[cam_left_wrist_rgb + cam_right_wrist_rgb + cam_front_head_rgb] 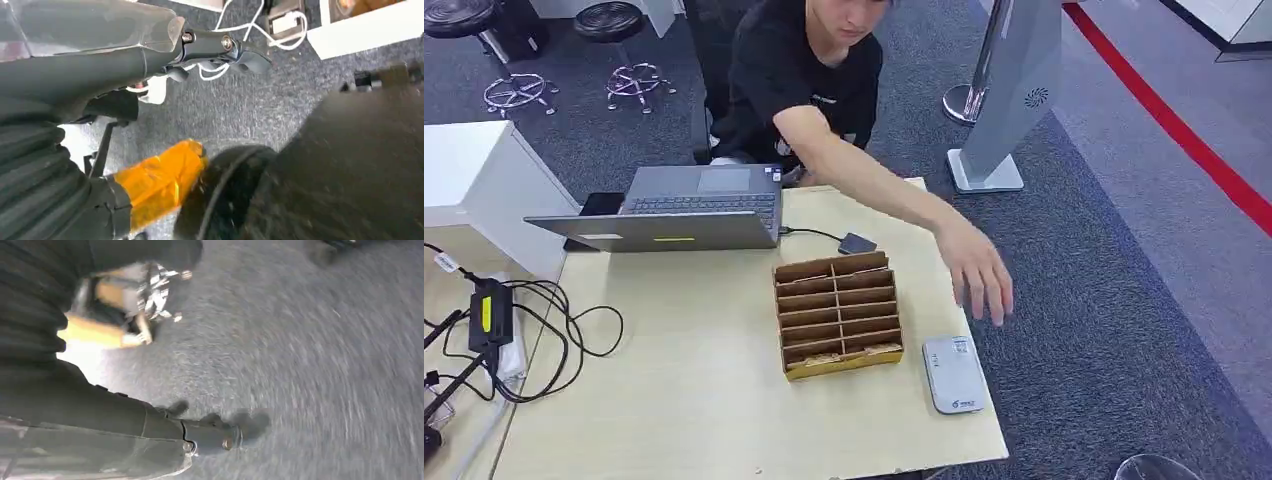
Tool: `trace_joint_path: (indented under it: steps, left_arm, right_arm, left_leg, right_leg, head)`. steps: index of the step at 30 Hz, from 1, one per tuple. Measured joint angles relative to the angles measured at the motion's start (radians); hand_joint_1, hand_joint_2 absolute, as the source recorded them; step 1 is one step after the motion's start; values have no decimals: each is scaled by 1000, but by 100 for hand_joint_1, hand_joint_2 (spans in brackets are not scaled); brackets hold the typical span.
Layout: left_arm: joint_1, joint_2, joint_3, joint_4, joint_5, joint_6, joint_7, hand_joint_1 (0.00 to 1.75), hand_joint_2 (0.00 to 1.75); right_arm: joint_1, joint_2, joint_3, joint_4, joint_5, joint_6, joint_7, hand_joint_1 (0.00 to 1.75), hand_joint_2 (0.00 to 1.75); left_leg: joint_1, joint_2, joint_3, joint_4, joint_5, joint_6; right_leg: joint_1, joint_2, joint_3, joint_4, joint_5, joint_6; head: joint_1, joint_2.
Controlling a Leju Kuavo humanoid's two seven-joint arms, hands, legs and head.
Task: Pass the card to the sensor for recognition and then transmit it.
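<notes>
Head view, person's hand point(979, 270) near sensor point(953, 373), beside card rack point(837, 313).

- Person's arm point(864, 180) reaches across desk point(694, 400), hand point(979, 272) above the right edge, blocking that side.
- Wooden rack point(837, 315) mid-desk, card reader point(953, 374) just right.
- Laptop point(679, 208) at back.
- Front-left bare.

Right hand point(150, 435): grey thumb and dark fingers held over grey carpet point(310, 355), nothing in its grasp. Picture blurred. Yellow-taped part point(95, 332) beside ribbed cover point(30, 305).
</notes>
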Motion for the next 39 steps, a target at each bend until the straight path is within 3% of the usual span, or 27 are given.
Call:
trace_joint_path:
  steps: [1,2,3,5,6,8,10,11,13,17,29,33,35,37,39]
  left_arm:
    - [-1,0,2,0,-15,6,0,0,175]
    - [-3,-1,2,0,-38,12,0,0,175]
    - [-4,-2,0,0,-67,13,-1,0,175]
    - [-7,-4,-15,0,-120,-22,-8,0,175]
    - [-6,-6,-24,0,-141,-43,-10,0,175]
    - [-2,-12,-44,0,-171,-60,-6,0,175]
    - [7,-21,-70,0,-221,-67,16,0,175]
    - [7,-24,-83,0,-243,-68,24,0,175]
    - [2,-30,-111,0,-261,-70,30,0,175]
    - [4,-21,-84,0,-110,-61,-9,0,175]
    - [7,-4,-6,0,-14,-52,-43,0,175]
    - [5,15,147,0,235,-36,-92,0,175]
    - [3,18,221,0,295,-42,-103,0,175]
    - [7,20,287,0,334,-25,-103,0,175]
    - [11,24,350,0,354,-11,-116,0,175]
  right_arm:
    - [0,2,-1,0,-15,-19,-4,148,175]
    - [0,7,-4,2,-26,-24,-8,96,175]
    - [0,9,-6,3,-26,-7,-4,0,175]
    - [-1,9,-6,3,2,58,23,0,175]
    - [0,9,-4,3,22,44,35,0,175]
    - [1,11,2,2,29,-39,49,0,175]
    - [-2,11,-12,2,-11,-168,26,0,175]
    - [-3,7,-26,0,-25,-185,8,0,175]
    - [-8,3,-41,0,-28,-141,-16,0,175]
    - [-4,7,-19,2,73,61,-31,0,175]
    - [1,29,20,5,94,86,-35,0,175]
    - [1,29,10,3,54,-1,-43,0,175]
    - [0,26,1,0,55,-42,-47,0,175]
    - [0,26,-10,-5,34,-189,-53,0,175]
    - [-5,19,-52,-9,-27,-255,-66,0,175]
  left_leg:
    - [0,0,0,0,0,0]
    - [0,0,0,0,0,0]
    - [0,0,0,0,0,0]
    - [1,0,0,0,0,0]
    - [1,1,0,0,0,0]
    - [1,1,0,0,0,0]
    - [0,1,0,0,0,0]
    - [0,0,-1,0,0,0]
    - [0,-2,-1,0,0,0]
    - [0,-1,0,0,0,0]
    - [0,0,0,0,0,0]
    - [0,0,0,0,0,0]
    - [0,0,0,0,0,0]
    - [0,2,0,0,0,0]
    - [0,2,0,0,0,0]
  right_leg:
    - [0,0,0,0,0,0]
    - [0,0,0,0,0,0]
    - [0,0,0,0,0,0]
    - [1,0,0,0,0,0]
    - [1,1,0,0,0,0]
    - [0,1,0,0,0,0]
    - [0,1,0,0,0,0]
    - [0,0,0,0,0,0]
    - [0,-1,1,0,0,0]
    - [0,0,0,0,0,0]
    - [0,0,0,0,0,0]
    - [0,0,0,0,0,0]
    - [0,0,0,0,0,0]
    - [0,2,0,0,0,0]
    - [0,2,0,0,0,0]
  head:
    - [0,0]
    - [0,0]
    - [-1,0]
    - [0,0]
    - [0,0]
    - [0,0]
    - [-1,0]
    - [0,0]
    - [0,0]
    - [0,0]
    - [0,0]
    - [-1,0]
    - [0,0]
    - [0,0]
    - [0,0]
